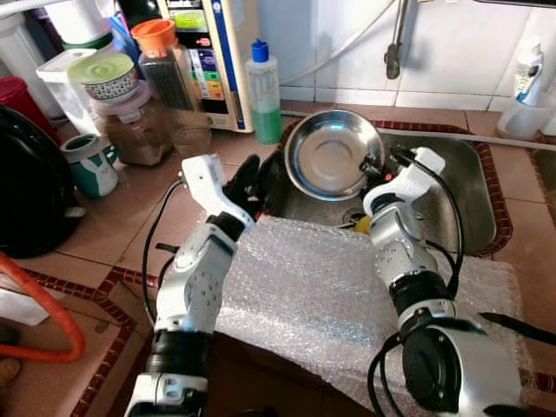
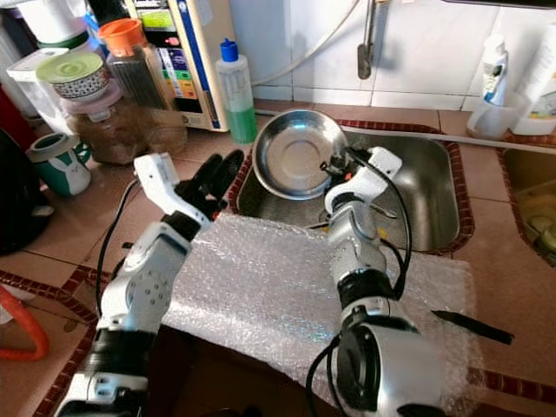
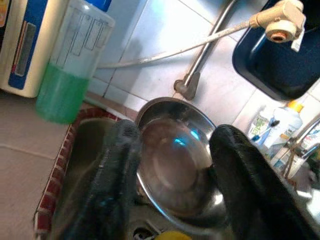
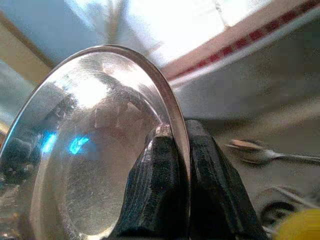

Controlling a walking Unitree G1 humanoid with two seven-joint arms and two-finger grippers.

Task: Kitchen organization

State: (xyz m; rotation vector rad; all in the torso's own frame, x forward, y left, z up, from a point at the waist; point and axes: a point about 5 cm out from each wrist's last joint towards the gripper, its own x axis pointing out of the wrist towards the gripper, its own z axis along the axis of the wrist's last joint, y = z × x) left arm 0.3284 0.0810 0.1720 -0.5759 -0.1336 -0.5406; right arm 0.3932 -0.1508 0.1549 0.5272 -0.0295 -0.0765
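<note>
The round steel bowl (image 1: 333,155) is shiny and empty, tilted up on its edge over the sink (image 1: 473,195), at its left side.

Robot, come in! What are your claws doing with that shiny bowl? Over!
Right claw pinching bowl rim, bowl tilted over sink. Left claw open beside it. Nothing blocking.

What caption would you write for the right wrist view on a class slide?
Right gripper pinches the rim of a tilted steel bowl above the sink, a spoon lying below.
</note>
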